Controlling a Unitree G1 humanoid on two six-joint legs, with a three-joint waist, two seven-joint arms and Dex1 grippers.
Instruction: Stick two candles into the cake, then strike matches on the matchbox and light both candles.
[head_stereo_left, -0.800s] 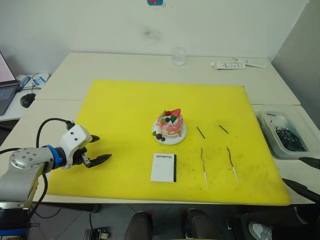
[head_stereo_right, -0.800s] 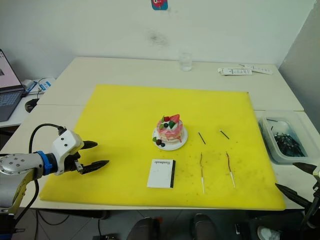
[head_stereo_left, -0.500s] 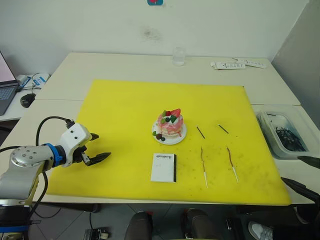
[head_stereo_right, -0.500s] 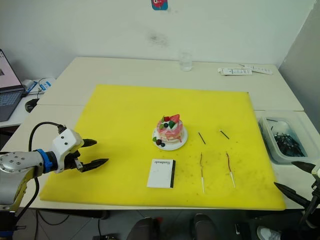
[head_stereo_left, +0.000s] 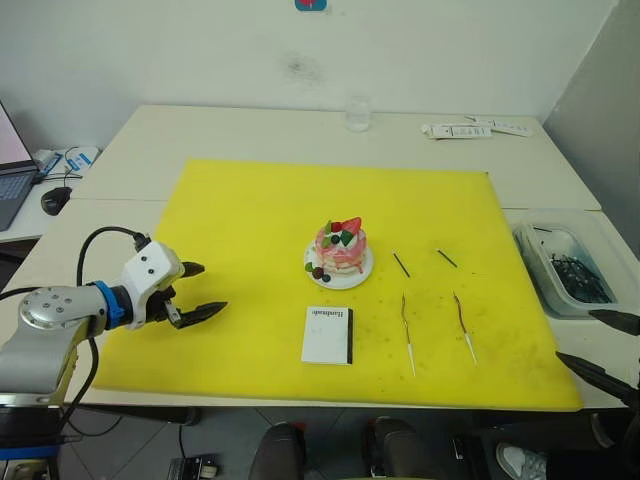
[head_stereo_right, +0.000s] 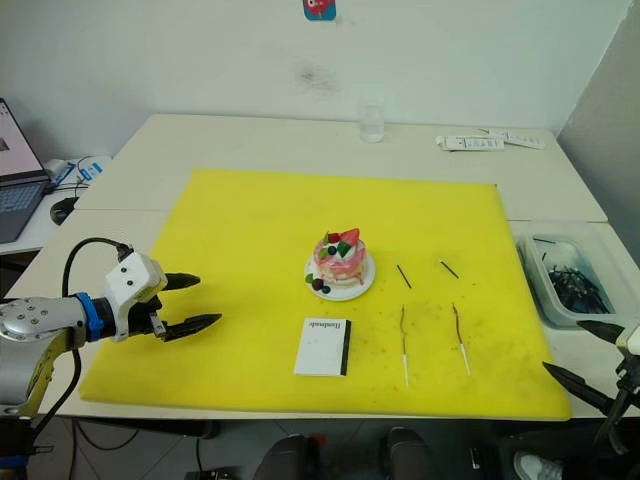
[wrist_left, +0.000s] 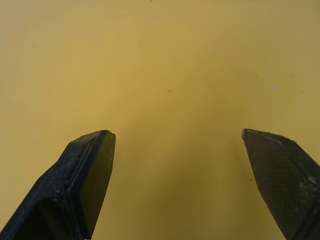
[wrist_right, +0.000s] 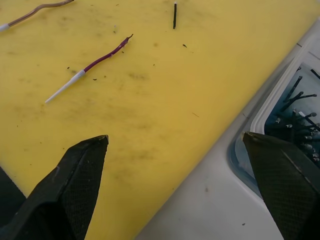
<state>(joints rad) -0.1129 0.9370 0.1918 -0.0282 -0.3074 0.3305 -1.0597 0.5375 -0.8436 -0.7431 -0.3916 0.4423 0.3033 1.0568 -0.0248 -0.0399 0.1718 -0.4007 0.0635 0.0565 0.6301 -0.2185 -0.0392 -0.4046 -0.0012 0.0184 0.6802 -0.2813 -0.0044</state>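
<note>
One printed word stands on the matchbox (head_stereo_left: 327, 335), small dark lettering near its far short edge, on the white face beside the black strip. It looks like "Handmade", though the letters are too small to be sure of every one.

The flat white packets (head_stereo_left: 457, 130) at the far right of the table (head_stereo_left: 250, 130) carry dark marks that may be print; unreadable.

A small red-and-blue sticker (head_stereo_right: 318, 9) sits on the wall at the top edge; cut off by the frame, no letters legible.

The laptop (head_stereo_right: 15, 190) screen at far left shows nothing that can be read.
</note>
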